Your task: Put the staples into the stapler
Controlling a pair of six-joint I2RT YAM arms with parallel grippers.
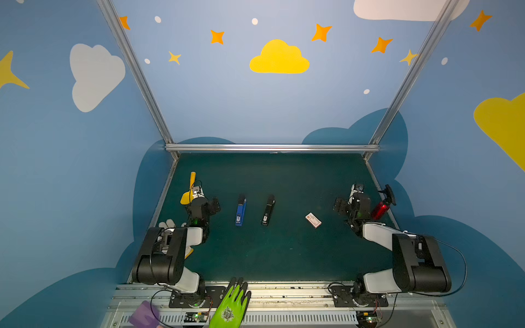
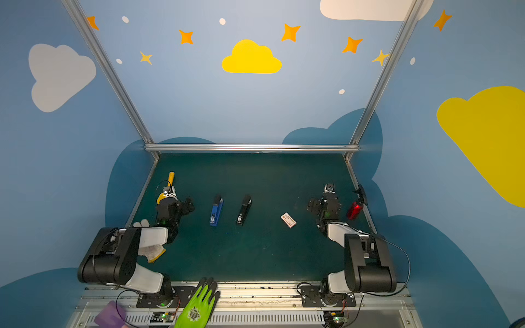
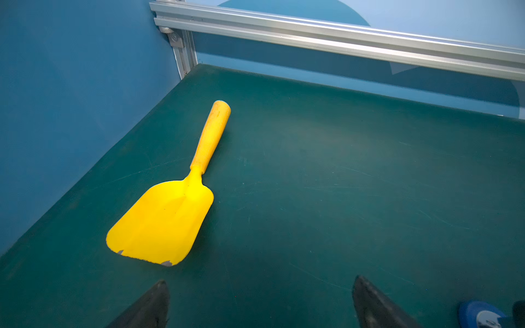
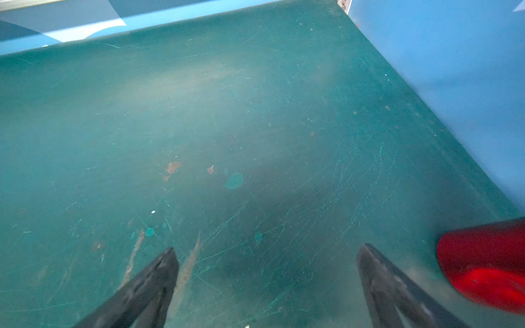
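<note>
While open wide and empty, lower right tool (image 4: 268, 247) astride staple box (image 1: 313, 220); send left tool (image 3: 260, 279), likewise open, toward blue stapler (image 1: 241, 212).

Table (image 1: 284, 255) dark green, scuffed pale. Blue stapler (image 1: 240, 213); black stapler (image 1: 268, 210). Staple box (image 1: 313, 220) white, red label. Scoop (image 3: 167, 218) ahead of left fingers (image 3: 147, 309) yellow, handle more orange. Glossy red object (image 4: 483, 264) beside right fingers (image 4: 147, 292). Fingers themselves black.

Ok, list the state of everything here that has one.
blue stapler: shut, lying flat.
black stapler: shut, lying flat.
staple box: closed, lying flat.
left gripper: open, empty.
right gripper: open, empty.
yellow scoop: lying flat, untouched.
</note>
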